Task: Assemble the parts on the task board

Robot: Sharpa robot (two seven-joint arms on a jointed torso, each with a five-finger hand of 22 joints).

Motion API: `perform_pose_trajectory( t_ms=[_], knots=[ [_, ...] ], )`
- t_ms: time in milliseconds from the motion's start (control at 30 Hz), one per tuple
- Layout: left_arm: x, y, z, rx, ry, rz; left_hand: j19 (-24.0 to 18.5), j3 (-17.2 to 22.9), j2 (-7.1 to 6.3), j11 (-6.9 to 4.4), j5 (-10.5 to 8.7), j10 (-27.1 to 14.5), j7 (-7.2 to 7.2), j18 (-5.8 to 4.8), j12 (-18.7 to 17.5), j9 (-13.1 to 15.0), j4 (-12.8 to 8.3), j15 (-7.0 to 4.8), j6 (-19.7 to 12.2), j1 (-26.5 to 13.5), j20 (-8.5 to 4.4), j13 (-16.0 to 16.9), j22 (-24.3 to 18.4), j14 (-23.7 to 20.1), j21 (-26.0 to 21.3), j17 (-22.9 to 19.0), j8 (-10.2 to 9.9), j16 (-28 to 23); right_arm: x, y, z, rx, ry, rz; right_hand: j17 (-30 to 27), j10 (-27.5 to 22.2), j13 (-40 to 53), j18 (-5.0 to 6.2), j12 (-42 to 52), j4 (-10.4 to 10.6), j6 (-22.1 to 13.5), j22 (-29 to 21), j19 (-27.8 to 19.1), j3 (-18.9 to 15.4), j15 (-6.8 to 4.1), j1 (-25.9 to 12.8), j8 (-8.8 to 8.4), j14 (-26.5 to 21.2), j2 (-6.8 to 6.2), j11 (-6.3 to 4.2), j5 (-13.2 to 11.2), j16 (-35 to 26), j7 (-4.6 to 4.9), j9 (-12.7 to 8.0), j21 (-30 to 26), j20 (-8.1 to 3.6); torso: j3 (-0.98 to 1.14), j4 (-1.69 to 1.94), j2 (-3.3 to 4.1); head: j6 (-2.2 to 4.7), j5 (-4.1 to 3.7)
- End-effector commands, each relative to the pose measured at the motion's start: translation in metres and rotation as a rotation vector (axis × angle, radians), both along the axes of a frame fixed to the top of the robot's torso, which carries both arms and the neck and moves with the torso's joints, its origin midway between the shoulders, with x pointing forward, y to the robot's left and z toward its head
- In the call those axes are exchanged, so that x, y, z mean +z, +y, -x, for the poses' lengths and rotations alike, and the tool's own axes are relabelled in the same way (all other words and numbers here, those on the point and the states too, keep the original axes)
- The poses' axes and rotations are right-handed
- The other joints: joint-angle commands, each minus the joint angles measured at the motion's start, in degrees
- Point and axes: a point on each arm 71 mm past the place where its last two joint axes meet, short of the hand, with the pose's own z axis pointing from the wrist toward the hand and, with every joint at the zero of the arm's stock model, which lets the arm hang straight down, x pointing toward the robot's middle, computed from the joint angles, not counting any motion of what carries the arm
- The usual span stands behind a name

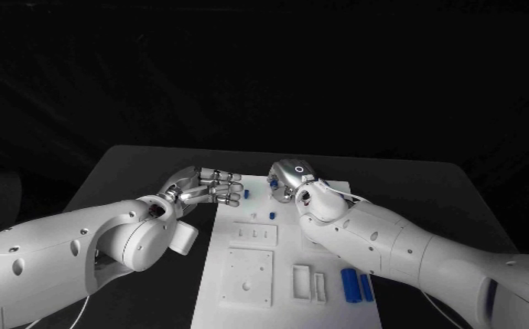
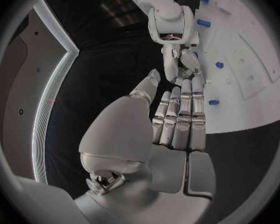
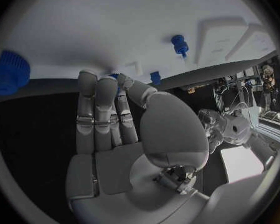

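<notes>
1. Hovering at the far edge of the task board (image 1: pixel 248 268), the left hand (image 1: pixel 206 187) is holding nothing, its fingers straight and side by side.
2. Curling over that same far edge, the right hand (image 1: pixel 296 180) is grasping a blue part (image 1: pixel 272 184).
3. Lying at the board's near right are two blue cylinders (image 1: pixel 355 285).

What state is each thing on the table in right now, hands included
Left hand: fingers extended together, holding nothing, at the board's far edge.
Right hand: fingers curled around a small blue part.
Task board: flat on the table.
Two blue cylinders: lying side by side on the board.
</notes>
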Motion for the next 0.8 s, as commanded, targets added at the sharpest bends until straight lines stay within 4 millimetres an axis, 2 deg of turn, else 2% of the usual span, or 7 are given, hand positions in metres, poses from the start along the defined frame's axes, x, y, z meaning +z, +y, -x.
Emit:
perform_pose_trajectory(
  t_ms=[33, 333, 500, 567, 600, 700, 800],
  knots=[
    [0.002, -0.003, 0.0, -0.019, -0.008, 0.005, -0.5, 0.02, 0.24, 0.2, 0.01, 0.26, 0.33, 0.02, 0.26, 0.08, -0.23, 0.31, -0.04, -0.36, 0.06, 0.08, -0.07, -0.23, 0.21, 0.08, 0.33, -0.15, -0.006, -0.001, -0.001, -0.002, 0.041, 0.024, -0.1, 1.53, 0.07, 0.67, 0.09, -0.38, 0.01, 0.26, 0.44, -0.04, -0.17, 0.26, 0.2, 0.14, 0.2, -1.49, 0.12, -0.25, 0.22, 0.09, -0.42, 0.05, -0.06, -0.08, 0.0, -0.19, 0.1],
    [0.002, -0.003, 0.0, -0.017, -0.007, 0.004, -0.77, -0.04, 0.25, 0.28, 0.02, 0.06, 0.45, 0.04, 0.25, 0.06, -0.35, 0.34, -0.54, -0.48, 0.1, 0.08, -0.29, -0.27, 0.72, 0.09, 0.31, -0.15, -0.007, 0.0, -0.001, -0.002, 0.055, 0.021, -0.22, 0.27, 0.02, 0.71, 0.04, -0.24, -1.04, 0.34, 0.43, -0.21, 0.1, -0.17, 0.05, 0.1, 0.09, -1.13, 0.11, -0.36, 0.57, -0.02, -1.46, 0.21, -0.07, -0.23, -0.03, -0.35, 0.17],
    [0.002, -0.002, -0.001, -0.015, -0.007, 0.003, -0.77, -0.08, 0.2, 0.34, 0.01, -0.06, 0.52, 0.05, 0.26, 0.05, -0.36, 0.37, -0.81, -0.47, 0.12, 0.08, -0.32, -0.31, 0.75, 0.08, 0.3, -0.16, -0.007, -0.003, -0.002, -0.005, 0.052, -0.018, -0.73, -8.78, -0.04, 1.24, 0.05, 2.16, -7.76, -1.35, 0.23, -6.09, 1.49, -3.73, 0.05, -0.08, -3.8, 1.09, 0.21, -1.14, 1.58, -0.17, -4.36, 1.45, -0.11, -0.3, -0.09, -0.31, 0.23],
    [0.002, -0.002, -0.001, -0.013, -0.007, 0.003, -0.77, -0.08, 0.2, 0.34, 0.01, -0.06, 0.52, 0.05, 0.26, 0.05, -0.36, 0.37, -0.81, -0.47, 0.12, 0.08, -0.32, -0.31, 0.75, 0.08, 0.3, -0.16, -0.006, -0.003, -0.001, -0.005, 0.045, -0.037, -1.07, -14.06, -0.02, 2.09, 0.22, 3.99, -9.6, -2.66, 0.82, -12.46, 2.19, -2.17, 0.18, 0.02, -4.17, 2.25, 0.39, -1.56, 0.71, -0.11, -5.67, 2.21, -0.1, -0.32, -0.07, -0.28, 0.25],
    [0.002, -0.002, -0.001, -0.012, -0.008, 0.002, -0.77, -0.08, 0.2, 0.34, 0.01, -0.06, 0.52, 0.05, 0.26, 0.05, -0.36, 0.37, -0.81, -0.47, 0.12, 0.08, -0.32, -0.31, 0.75, 0.08, 0.3, -0.16, -0.005, -0.004, -0.001, -0.004, 0.039, -0.05, -1.29, -17.85, -0.09, 3.08, -0.03, 7.44, -10.16, -4.07, 1.72, -17.9, 2.52, 1.01, 0.13, 0.02, -4.19, 2.72, 0.73, -1.69, 0.6, -0.13, -7.0, 2.81, -0.09, -0.35, -0.07, -0.26, 0.3],
    [0.002, -0.001, -0.001, -0.009, -0.008, 0.002, -0.8, -0.12, 0.14, 0.38, 0.02, -0.2, 0.52, 0.06, 0.26, 0.04, -0.35, 0.4, -1.08, -0.46, 0.16, 0.08, -0.39, -0.37, 0.75, 0.08, 0.29, -0.15, -0.002, -0.005, 0.001, 0.003, 0.024, -0.076, -1.45, -22.48, -0.35, 3.52, -0.22, 14.32, -10.58, -5.71, 2.95, -21.12, 2.51, 4.46, 0.12, -0.12, -6.53, 3.2, 0.99, -1.56, 0.37, -0.14, -8.73, 2.99, -0.06, -0.4, -0.1, -0.17, 0.33],
    [0.003, 0.001, -0.001, -0.004, -0.01, 0.001, -0.8, -0.12, 0.14, 0.38, 0.02, -0.2, 0.52, 0.06, 0.26, 0.04, -0.35, 0.4, -1.08, -0.46, 0.16, 0.08, -0.39, -0.37, 0.75, 0.08, 0.29, -0.15, 0.003, -0.008, 0.003, 0.011, 0.012, -0.093, -1.43, -22.46, -0.34, 3.53, -0.2, 16.34, -10.51, -6.09, 3.37, -22.24, 2.45, 5.58, 0.12, -0.15, -7.04, 3.19, 1.83, -1.44, 0.39, -0.13, -9.24, 2.9, -0.04, -0.54, -0.15, -0.11, 0.41]
  ],
)
